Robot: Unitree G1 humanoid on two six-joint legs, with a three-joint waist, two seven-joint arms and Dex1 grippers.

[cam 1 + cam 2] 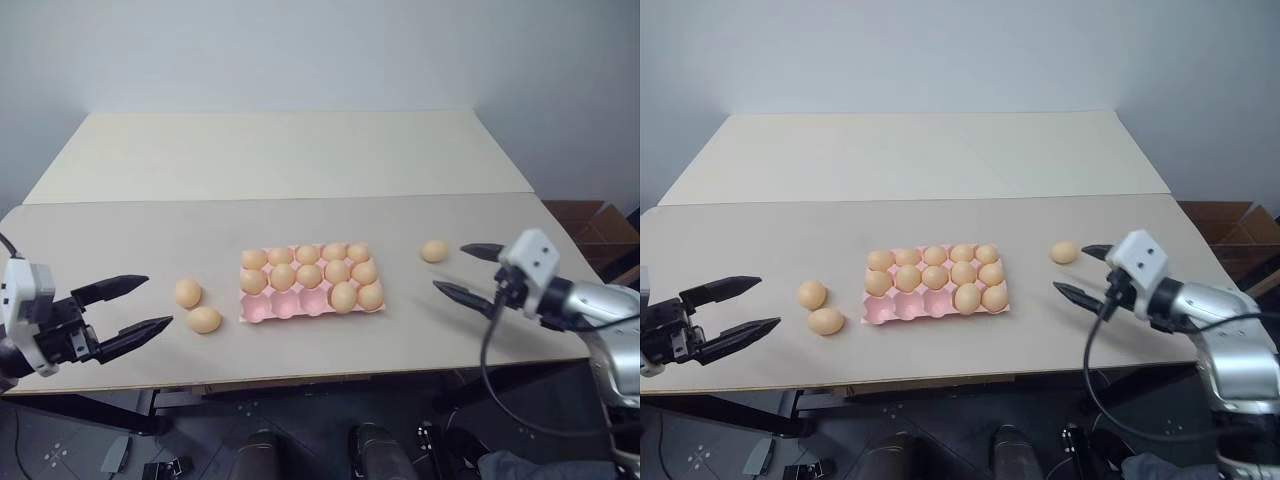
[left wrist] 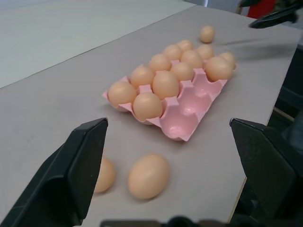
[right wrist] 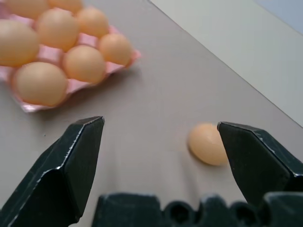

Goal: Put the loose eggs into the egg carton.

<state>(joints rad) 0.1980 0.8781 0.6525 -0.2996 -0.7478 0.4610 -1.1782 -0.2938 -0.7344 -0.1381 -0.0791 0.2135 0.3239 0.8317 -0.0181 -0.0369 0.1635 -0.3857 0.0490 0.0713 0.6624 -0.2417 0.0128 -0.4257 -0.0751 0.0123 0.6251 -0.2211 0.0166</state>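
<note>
left eye view has the egg carton (image 1: 262, 309) mid-table, three near cups empty. two loose eggs (image 1: 196, 306) sit at its 9 o'clock, one egg (image 1: 433, 251) at 3. left gripper (image 1: 136, 305) and right gripper (image 1: 466, 270) both gape wide, holding nothing.

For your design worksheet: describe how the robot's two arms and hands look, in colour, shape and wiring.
Each hand, the left hand and the right hand, has two pointed black fingers. A white boxy block sits behind each. The right arm is silver metal, and a black cable loops beneath it.
</note>
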